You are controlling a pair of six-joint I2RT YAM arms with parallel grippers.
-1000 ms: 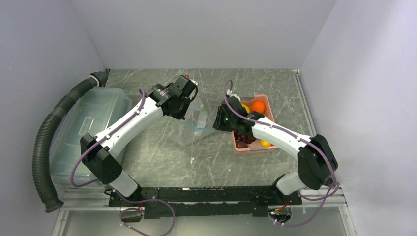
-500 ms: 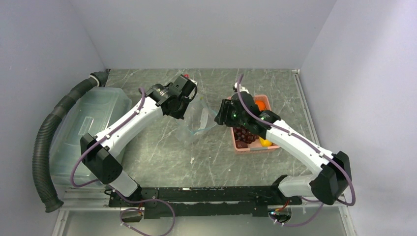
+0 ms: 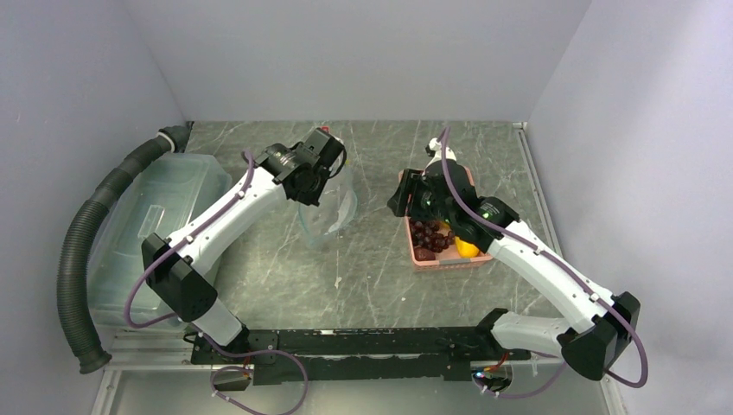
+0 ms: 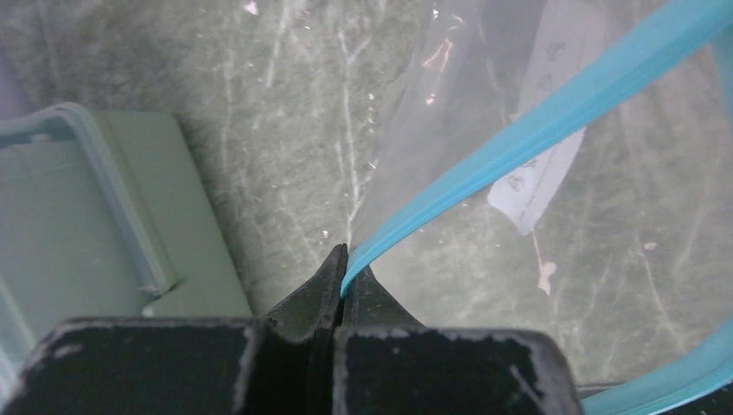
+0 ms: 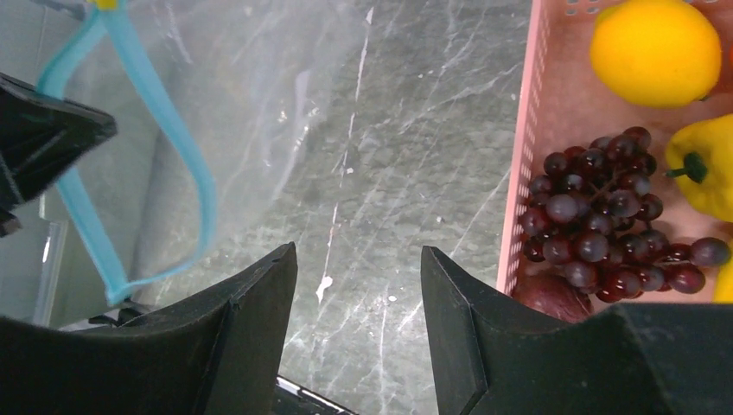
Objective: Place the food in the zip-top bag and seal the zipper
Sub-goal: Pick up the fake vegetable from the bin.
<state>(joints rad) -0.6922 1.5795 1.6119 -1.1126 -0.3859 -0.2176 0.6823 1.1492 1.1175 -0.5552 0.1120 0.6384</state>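
Observation:
The clear zip-top bag (image 3: 333,212) hangs from my left gripper (image 3: 321,188), its lower end on the table. In the left wrist view that gripper (image 4: 343,262) is shut on the teal zipper (image 4: 519,147) at one end of the mouth. My right gripper (image 5: 356,251) is open and empty, over bare table between the bag (image 5: 251,112) and the pink basket (image 5: 527,130). In the top view this gripper (image 3: 401,195) hangs by the basket's left rim. The food is in the basket: a lemon (image 5: 655,50), a grape bunch (image 5: 605,207) and a yellow bell pepper (image 5: 704,164).
A large translucent lidded bin (image 3: 147,225) stands at the left, with a black ribbed hose (image 3: 82,251) curving round it. The pink basket (image 3: 441,262) sits right of centre, partly under the right arm. White walls close in the table at the back and on both sides.
My right gripper has opened and drawn back from the bag's mouth toward the basket. The bag has swung left and hangs from the left gripper alone.

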